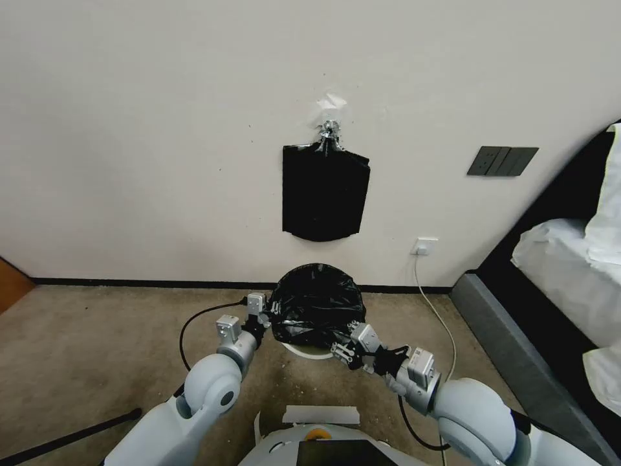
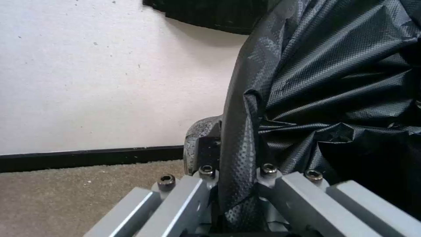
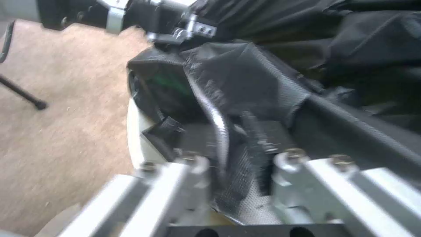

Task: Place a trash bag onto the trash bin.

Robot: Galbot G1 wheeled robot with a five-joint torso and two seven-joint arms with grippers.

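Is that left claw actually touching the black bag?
Touching. In the left wrist view a fold of the trash bag runs down between the left gripper fingers, which are shut on it.

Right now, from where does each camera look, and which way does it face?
Head: high on the robot, facing forward and down at the bag over the bin by the wall; both arms show.
Left wrist: behind the left gripper, shut on the bag.
Right wrist: behind the right gripper, closing on the bag.
All share the bag.
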